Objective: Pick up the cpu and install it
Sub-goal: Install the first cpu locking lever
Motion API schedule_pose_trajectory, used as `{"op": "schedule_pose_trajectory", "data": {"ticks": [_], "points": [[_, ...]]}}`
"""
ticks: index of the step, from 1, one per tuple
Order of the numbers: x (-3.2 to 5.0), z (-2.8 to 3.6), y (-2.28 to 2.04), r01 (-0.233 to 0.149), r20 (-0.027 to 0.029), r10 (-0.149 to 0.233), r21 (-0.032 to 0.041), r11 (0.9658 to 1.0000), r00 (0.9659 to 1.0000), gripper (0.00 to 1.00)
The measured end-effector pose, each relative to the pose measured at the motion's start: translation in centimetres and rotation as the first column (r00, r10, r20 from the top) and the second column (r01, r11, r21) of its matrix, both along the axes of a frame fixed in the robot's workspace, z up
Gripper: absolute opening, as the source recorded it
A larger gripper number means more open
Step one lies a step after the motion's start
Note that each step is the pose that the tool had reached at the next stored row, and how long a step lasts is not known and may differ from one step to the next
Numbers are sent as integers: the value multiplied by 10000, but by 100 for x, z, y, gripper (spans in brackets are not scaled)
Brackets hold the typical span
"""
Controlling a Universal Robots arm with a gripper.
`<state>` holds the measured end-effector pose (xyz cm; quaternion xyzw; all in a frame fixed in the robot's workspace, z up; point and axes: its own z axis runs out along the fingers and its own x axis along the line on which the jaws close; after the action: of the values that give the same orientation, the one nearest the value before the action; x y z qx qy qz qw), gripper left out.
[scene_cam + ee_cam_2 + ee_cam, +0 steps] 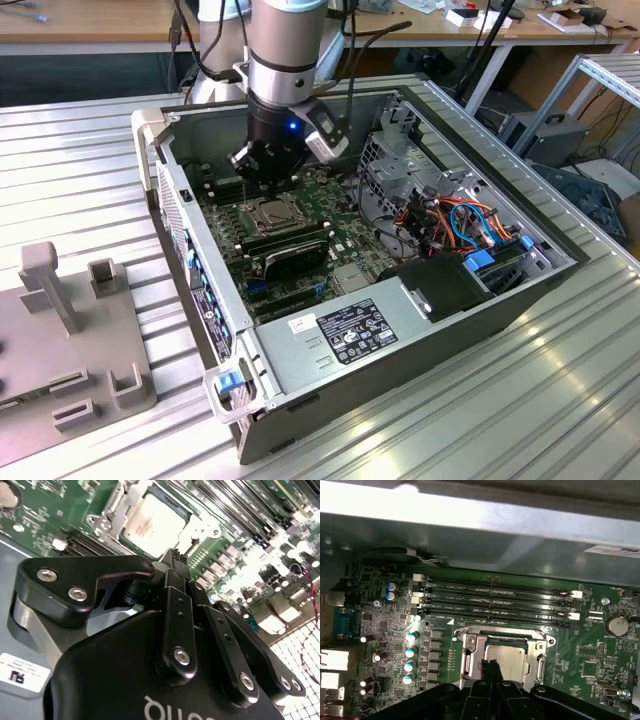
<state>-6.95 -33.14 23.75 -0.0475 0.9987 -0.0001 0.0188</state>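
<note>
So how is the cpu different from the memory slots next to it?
The cpu is a flat square with a dull silver top; the memory slots are long, thin and black. The cpu is one piece sitting inside a metal-framed socket, while the slots lie in a row of parallel strips. The gripper hangs just over the cpu, not over the slots. Both sit on the green board.

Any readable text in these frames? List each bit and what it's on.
Nothing can be quoted with confidence.
Power supply label, exterior view: print too small.
Cpu top, second wrist view: marks blurred.
Gripper body lettering: cut off at the picture's edge.
White sticker: blurred.
Motherboard markings, first wrist view: too small.
</note>
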Motion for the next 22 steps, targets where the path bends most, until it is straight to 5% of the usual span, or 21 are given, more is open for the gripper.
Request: {"op": "schedule_pose_trajectory", "data": {"ticks": [4, 5, 6, 7, 8, 11, 15, 18, 20, 22], "points": [[-358, -1, 1, -36, 58, 36, 1, 10000, 10000, 11], [-359, 8, 0, -37, 55, 37, -1, 10000, 10000, 11], [-359, 70, 1, -37, 99, 33, 336, 9994, 9999, 11], [-360, 74, 1, -36, 116, 29, 598, 9982, 9999, 11], [-360, 75, 1, -38, 125, 29, 728, 9973, 9999, 11], [-372, 76, 2, -38, 153, 24, 928, 9957, 9999, 11], [-403, 76, 7, -43, 186, 23, 1052, 9944, 9998, 11], [-410, 76, 8, -46, 206, 19, 1307, 9914, 9998, 11], [-411, 76, 8, -48, 225, 10, 1692, 9856, 9997, 11], [-407, 76, 8, -49, 226, 10, 1705, 9854, 9997, 11]]}}
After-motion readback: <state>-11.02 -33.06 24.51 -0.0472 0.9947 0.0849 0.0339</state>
